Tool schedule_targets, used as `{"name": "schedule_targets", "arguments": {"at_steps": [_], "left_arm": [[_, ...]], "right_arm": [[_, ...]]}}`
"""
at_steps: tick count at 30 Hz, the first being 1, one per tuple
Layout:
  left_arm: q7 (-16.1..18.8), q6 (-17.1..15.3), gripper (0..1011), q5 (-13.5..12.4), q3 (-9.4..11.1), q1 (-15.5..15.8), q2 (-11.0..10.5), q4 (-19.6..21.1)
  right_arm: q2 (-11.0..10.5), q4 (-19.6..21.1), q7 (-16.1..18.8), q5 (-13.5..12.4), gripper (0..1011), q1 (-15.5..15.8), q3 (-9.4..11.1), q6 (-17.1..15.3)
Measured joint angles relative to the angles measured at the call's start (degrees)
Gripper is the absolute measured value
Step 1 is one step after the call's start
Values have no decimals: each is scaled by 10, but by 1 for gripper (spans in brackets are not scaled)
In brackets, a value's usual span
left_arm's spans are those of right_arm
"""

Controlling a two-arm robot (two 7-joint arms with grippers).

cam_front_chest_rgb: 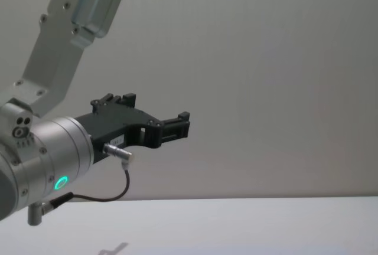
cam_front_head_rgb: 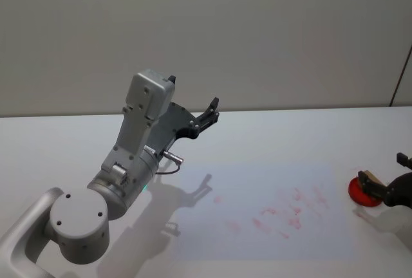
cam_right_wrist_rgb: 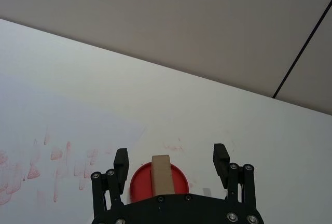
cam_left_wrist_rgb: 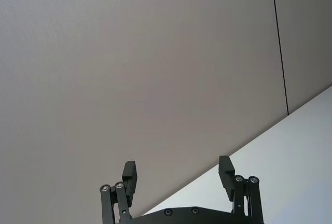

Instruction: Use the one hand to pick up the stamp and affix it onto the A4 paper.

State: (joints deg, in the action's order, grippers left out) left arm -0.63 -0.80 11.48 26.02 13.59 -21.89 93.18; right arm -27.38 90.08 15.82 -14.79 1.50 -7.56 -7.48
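**While the stamp (cam_front_head_rgb: pixel 367 177) stood on its pad, the right end effector (cam_front_head_rgb: pixel 386 175) straddled it**

Where the head view looked down on the white tabletop (cam_front_head_rgb: pixel 290 136), the right end effector sat at the far right edge. The wooden stamp stood just in front of it on a round red pad (cam_front_head_rgb: pixel 360 194). The A4 paper (cam_front_head_rgb: pixel 257 188) lay to that end effector's left, close by the pad, and faint red marks (cam_front_head_rgb: pixel 283 217) smeared the part nearest it. The left end effector (cam_front_head_rgb: pixel 212 107) hung raised, well away to the left.

In the left wrist view, the left end effector (cam_left_wrist_rgb: pixel 178 169) had its fingers wide apart with nothing between them, facing the grey wall (cam_left_wrist_rgb: pixel 129 68).

In the right wrist view, the right end effector (cam_right_wrist_rgb: pixel 171 155) was spread. The stamp (cam_right_wrist_rgb: pixel 161 175) stood upright between its fingers with a gap on each side, on the red pad (cam_right_wrist_rgb: pixel 180 180). The paper (cam_right_wrist_rgb: pixel 62 115) and its marks (cam_right_wrist_rgb: pixel 57 156) lay off past one finger.

In the chest view, the left end effector (cam_front_chest_rgb: pixel 180 124) was held high above the tabletop (cam_front_chest_rgb: pixel 236 225).
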Motion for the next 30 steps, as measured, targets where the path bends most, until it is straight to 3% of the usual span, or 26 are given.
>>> {"name": "schedule_targets", "arguments": {"at_steps": [30], "left_arm": [[0,0,1001,0,0,0,0,0]], "right_arm": [[17,-29,-8,21,1001,-19,-12,-25]]}}
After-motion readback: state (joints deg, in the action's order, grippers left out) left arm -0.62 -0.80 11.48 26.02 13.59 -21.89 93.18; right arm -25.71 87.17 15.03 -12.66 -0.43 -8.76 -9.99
